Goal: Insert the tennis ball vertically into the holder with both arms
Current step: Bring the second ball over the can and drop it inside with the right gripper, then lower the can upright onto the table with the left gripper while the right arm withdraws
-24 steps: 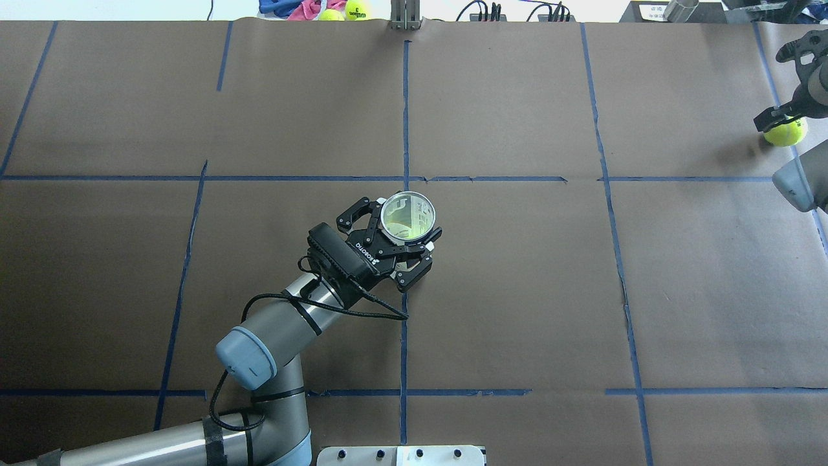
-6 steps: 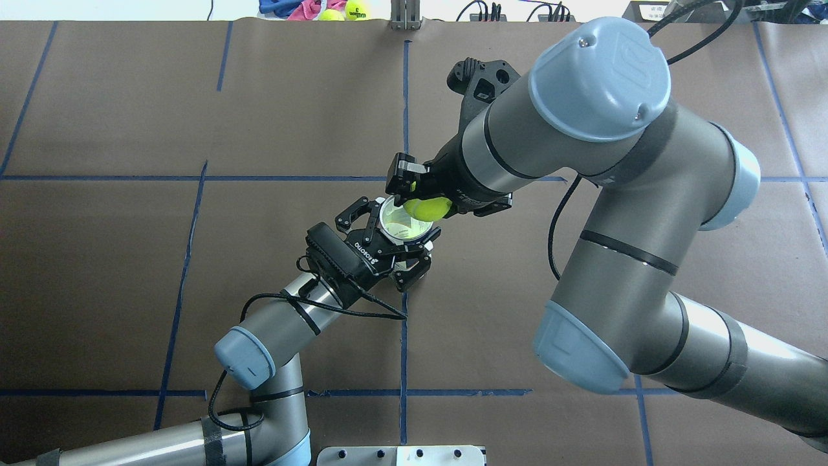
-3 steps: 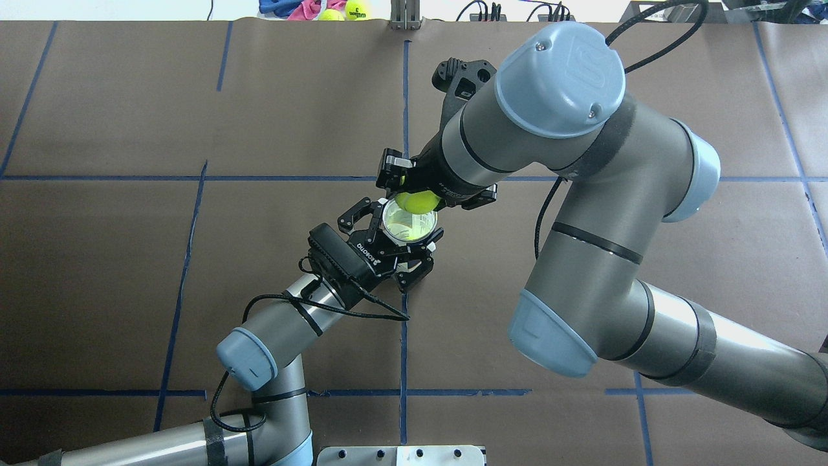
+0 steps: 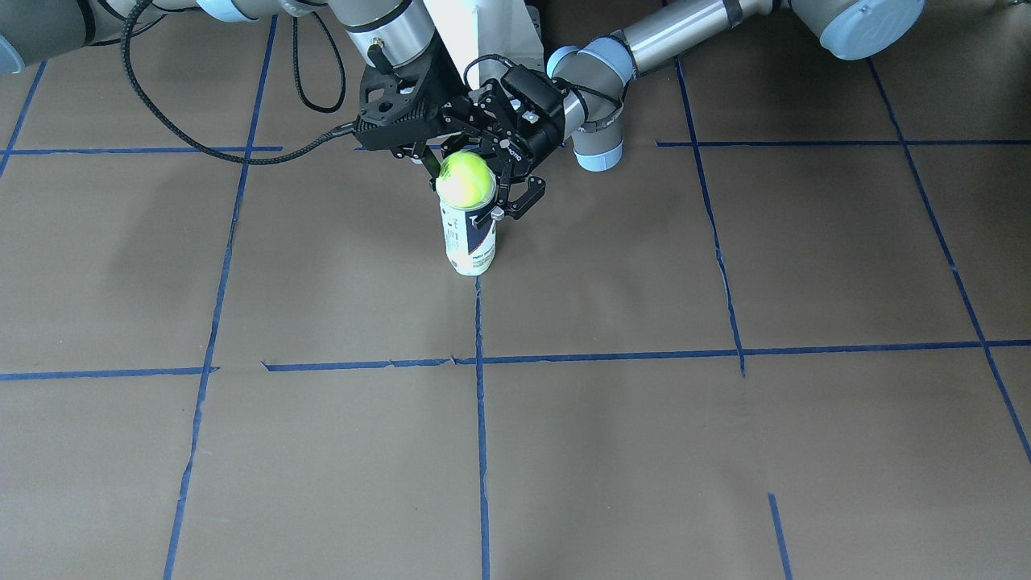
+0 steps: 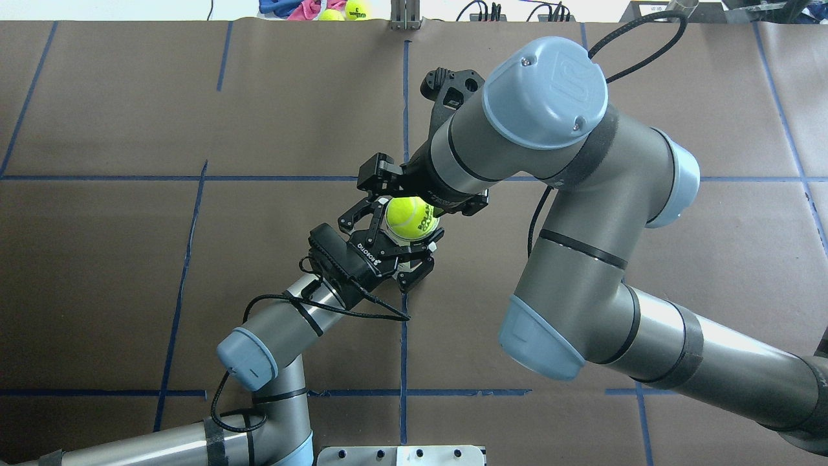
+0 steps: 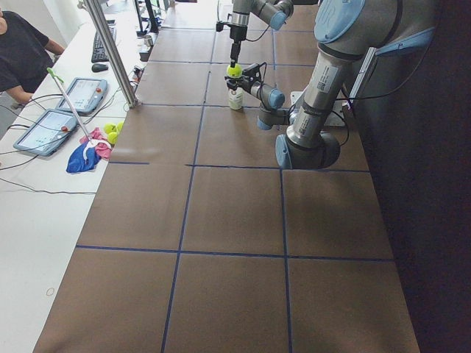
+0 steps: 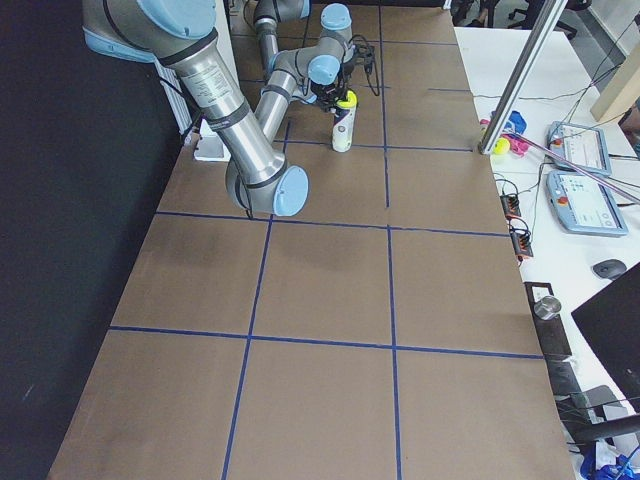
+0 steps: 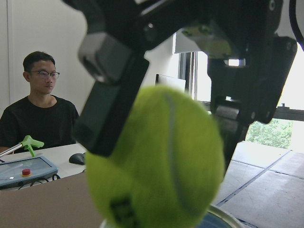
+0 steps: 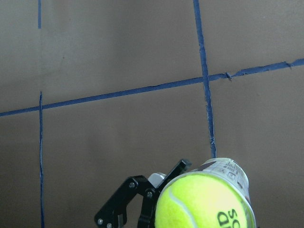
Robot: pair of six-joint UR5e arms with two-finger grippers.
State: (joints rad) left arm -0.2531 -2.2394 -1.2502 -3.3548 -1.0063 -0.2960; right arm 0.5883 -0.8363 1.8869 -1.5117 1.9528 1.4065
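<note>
Left claw (image 5: 394, 243), "ROBOTIQ"-marked, clamped around holder (image 4: 468, 238); right claw (image 5: 414, 200), grip unclear, over black-lettered tennis ball (image 5: 410, 219).

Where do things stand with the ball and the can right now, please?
Left gripper shut on the holder, upright. Tennis ball sits at the holder's mouth, right gripper above it, grip unclear. Nothing blocking.

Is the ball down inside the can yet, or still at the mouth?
At the mouth. The tennis ball sits on the upright holder's rim, mostly above it.
</note>
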